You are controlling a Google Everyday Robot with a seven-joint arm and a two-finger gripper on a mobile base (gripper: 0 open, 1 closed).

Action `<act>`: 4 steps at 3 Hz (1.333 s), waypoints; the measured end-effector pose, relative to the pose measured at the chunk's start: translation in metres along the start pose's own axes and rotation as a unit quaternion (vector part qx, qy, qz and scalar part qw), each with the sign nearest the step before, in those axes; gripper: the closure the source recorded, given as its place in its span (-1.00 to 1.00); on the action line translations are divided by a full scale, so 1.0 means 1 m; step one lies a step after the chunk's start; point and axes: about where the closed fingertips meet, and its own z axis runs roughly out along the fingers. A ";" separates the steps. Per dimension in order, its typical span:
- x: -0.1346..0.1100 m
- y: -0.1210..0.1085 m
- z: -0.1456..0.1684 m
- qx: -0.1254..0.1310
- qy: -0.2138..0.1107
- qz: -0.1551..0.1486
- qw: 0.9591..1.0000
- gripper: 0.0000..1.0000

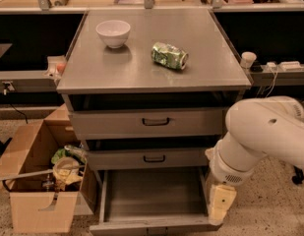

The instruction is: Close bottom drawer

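Observation:
The bottom drawer [151, 193] of the grey metal cabinet stands pulled out, its wide flat tray empty. Its front panel [141, 227] runs along the lower edge of the view. The middle drawer [151, 158] and the top drawer [149, 122] above it sit nearly shut, each with a dark pull handle. My white arm [264, 132] comes in from the right. My gripper [220, 205] hangs pointing down at the drawer's front right corner, beside its right wall.
A white bowl [113, 32] and a crushed green can [169, 55] lie on the cabinet top [141, 73]. An open cardboard box [41, 181] with rubbish stands on the floor to the left of the cabinet. Counters run behind.

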 end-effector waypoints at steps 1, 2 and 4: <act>0.009 0.027 0.104 -0.058 -0.024 -0.001 0.998 -1.00; 0.000 0.051 0.191 -0.106 -0.067 -0.002 0.992 -1.00; -0.012 0.074 0.256 -0.167 -0.102 -0.005 0.981 -1.00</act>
